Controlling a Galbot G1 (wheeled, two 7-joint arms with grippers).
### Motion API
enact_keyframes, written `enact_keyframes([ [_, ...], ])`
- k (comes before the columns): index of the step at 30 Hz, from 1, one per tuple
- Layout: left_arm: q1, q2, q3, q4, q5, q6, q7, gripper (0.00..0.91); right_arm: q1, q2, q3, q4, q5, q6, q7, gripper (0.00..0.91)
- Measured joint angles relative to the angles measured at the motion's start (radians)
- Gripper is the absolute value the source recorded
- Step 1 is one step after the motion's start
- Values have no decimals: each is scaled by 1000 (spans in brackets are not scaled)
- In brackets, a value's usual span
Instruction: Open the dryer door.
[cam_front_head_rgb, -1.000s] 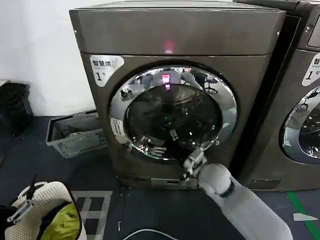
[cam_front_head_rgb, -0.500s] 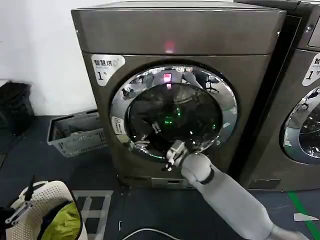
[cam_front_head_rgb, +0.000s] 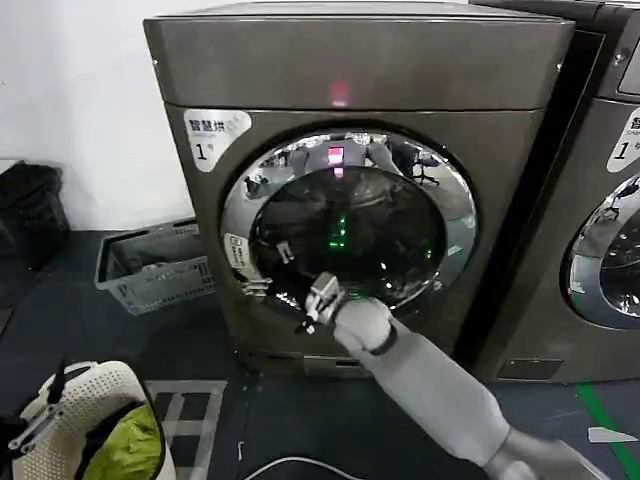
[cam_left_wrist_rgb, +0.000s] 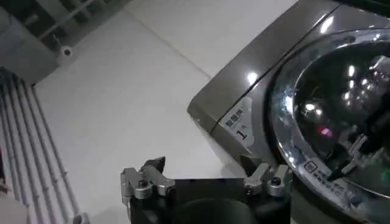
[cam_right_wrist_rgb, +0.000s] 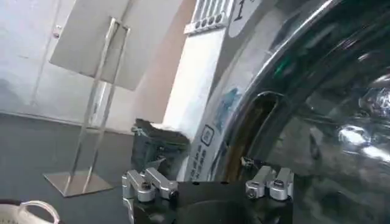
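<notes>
Sweeping leftward across the lower front of the dryer (cam_front_head_rgb: 350, 200) over the last second, the right gripper (cam_front_head_rgb: 318, 300) has travelled from beneath the door's lower right to a position low and left of centre on the dryer door (cam_front_head_rgb: 348, 225), in front of the chrome rim near its left side. The door itself shows no change: it sits closed and flush in the round opening of the machine, which stands on the floor at the centre of the head view. Judged from this, the task has not advanced beyond the approach; the gripper appears to be seeking the door's left edge, where the right wrist view shows a dark recess between rim and door glass.

Right arm: extended forward and up from the lower right, forearm angled toward the door, wrist bent in. Its fingers (cam_right_wrist_rgb: 149, 182) stand apart, holding nothing.

Left gripper (cam_left_wrist_rgb: 206, 182): raised clear of the machine, facing the upper left corner, fingers spread and empty, idle.
</notes>
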Motion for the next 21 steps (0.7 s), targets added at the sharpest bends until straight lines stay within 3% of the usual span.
enact_keyframes([
  [5, -4, -1, 0, 0, 0, 0, 0, 907, 8, -6, -2, -13, 20, 31, -61, 907],
  [12, -10, 2, 5, 6, -1, 0, 1, 907, -3, -50, -1, 12, 54, 136, -189, 907],
  [21, -32, 22, 5, 24, 5, 0, 3, 907, -25, -166, 7, 62, 191, 267, -439, 907],
])
